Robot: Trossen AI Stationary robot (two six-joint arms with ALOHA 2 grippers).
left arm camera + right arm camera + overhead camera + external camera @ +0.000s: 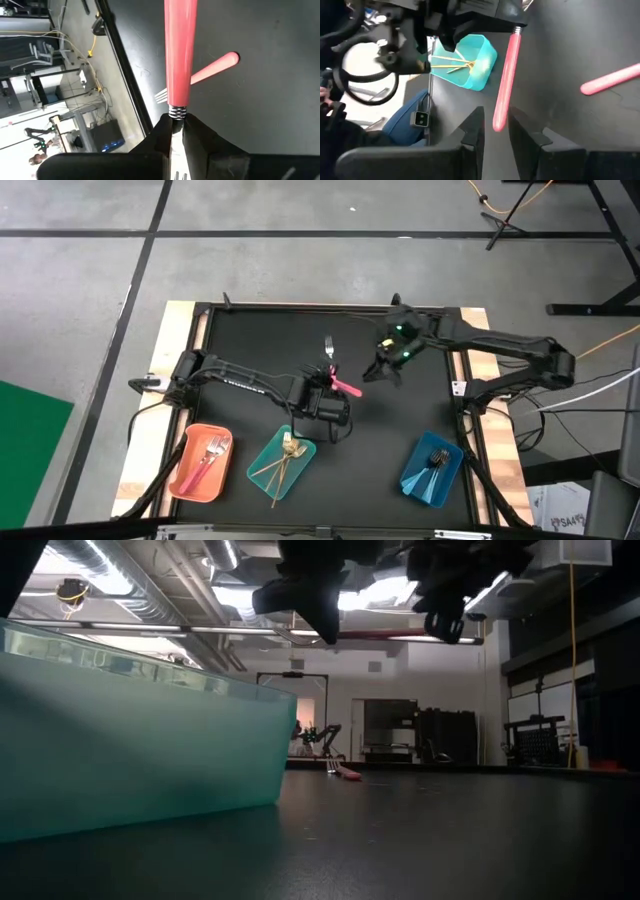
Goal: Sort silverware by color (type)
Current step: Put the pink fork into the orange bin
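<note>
1. High view: The left gripper (333, 385) is over the mat (240, 340) near the table's middle, fingers clamped on a pink utensil (347, 389). A pink fork (328, 350) lies on the mat just beyond it. The right gripper (385, 367) hangs just beside the held utensil; from here its fingers cannot be read. Along the near edge stand three trays: the orange tray (180, 476) holds pink pieces (212, 452), the teal tray (262, 455) holds gold pieces (285, 457), and the blue tray (418, 478) holds light-blue-handled pieces.

2. Low view: The teal tray wall (140, 740) fills the left. Both arms hang from above. The pink fork (345, 773) lies far back on the mat.

3. Left wrist view: The fingers (200, 137) are closed on the metal neck of the pink utensil (179, 50). The pink fork (210, 69) lies on the mat behind it.

4. Right wrist view: The right fingers (472, 132) stand apart, with the pink handle (505, 80) between them, not gripped. The teal tray (482, 65) with gold pieces lies beyond.
</note>
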